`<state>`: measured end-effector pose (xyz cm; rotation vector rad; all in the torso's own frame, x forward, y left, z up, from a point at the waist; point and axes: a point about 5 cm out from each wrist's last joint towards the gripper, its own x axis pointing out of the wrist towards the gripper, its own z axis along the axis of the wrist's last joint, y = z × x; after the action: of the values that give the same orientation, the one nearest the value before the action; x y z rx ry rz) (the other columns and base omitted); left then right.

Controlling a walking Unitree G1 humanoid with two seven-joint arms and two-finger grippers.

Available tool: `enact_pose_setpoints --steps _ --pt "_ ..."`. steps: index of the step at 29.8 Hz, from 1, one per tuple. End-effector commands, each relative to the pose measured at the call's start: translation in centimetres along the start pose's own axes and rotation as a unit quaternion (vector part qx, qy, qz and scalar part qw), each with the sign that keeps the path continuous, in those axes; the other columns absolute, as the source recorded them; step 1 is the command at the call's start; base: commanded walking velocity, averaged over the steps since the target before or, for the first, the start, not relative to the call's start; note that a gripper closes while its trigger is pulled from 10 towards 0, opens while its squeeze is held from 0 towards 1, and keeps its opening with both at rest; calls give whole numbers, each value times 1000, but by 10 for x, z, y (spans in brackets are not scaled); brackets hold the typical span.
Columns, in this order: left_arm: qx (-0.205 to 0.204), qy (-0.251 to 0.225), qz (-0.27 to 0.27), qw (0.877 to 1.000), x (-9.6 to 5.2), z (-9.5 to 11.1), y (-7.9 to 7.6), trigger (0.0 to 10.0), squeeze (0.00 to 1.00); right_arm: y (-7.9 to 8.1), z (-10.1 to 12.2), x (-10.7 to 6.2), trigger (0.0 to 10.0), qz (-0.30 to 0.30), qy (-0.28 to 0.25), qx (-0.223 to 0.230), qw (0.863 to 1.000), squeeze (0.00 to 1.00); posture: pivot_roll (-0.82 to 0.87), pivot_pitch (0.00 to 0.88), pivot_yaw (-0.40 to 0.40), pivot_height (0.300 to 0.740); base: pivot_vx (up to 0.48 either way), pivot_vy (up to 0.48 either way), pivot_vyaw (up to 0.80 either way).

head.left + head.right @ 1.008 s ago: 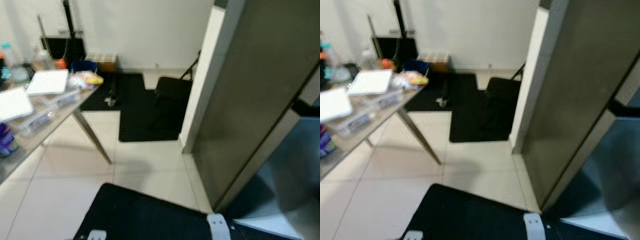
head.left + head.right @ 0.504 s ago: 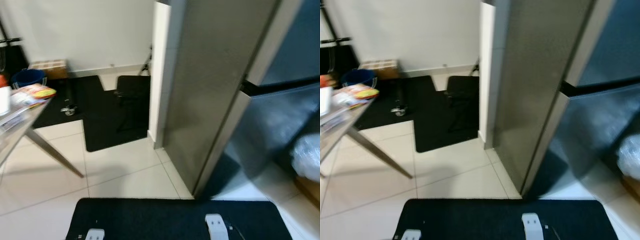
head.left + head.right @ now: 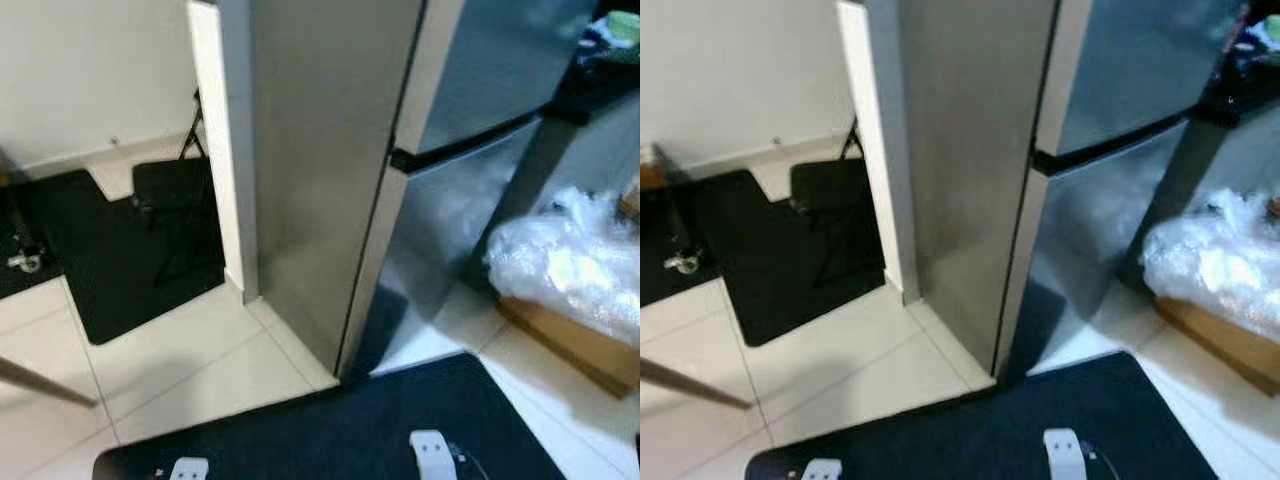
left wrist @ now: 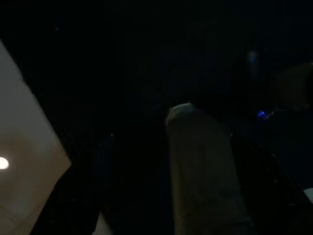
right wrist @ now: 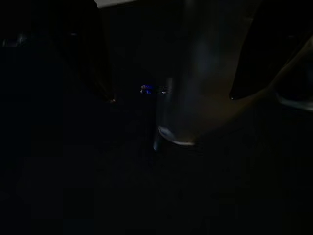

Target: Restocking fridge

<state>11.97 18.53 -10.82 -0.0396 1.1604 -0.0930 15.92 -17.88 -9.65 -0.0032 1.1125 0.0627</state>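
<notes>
Fridge (image 3: 400, 150) stands straight ahead, doors shut, both my arms hanging low and moving; can't tell how my fingers are set.

Soft, slightly motion-blurred head views under dim indoor light; wrist views nearly black.

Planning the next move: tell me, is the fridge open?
No, both doors of the fridge sit shut, flush with its steel front.
</notes>
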Motion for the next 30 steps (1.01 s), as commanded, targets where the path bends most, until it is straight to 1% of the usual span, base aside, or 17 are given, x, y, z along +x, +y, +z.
enact_pose_setpoints --steps 1,2,30 --pt "0 -5 0 1000 0 2 0 10000 0 -6 0 -1 10000 -8 0 0 1000 0 -13 0 11 740 0 0 -700" --pt "0 -5 0 1000 0 2 0 10000 0 -6 0 -1 10000 -8 0 1 1000 0 -14 0 12 740 0 0 -700" --pt "0 -9 7 1000 0 4 1 10000 0 -6 4 -1 10000 -2 -12 -5 1000 0 -13 0 9 740 0 0 0"
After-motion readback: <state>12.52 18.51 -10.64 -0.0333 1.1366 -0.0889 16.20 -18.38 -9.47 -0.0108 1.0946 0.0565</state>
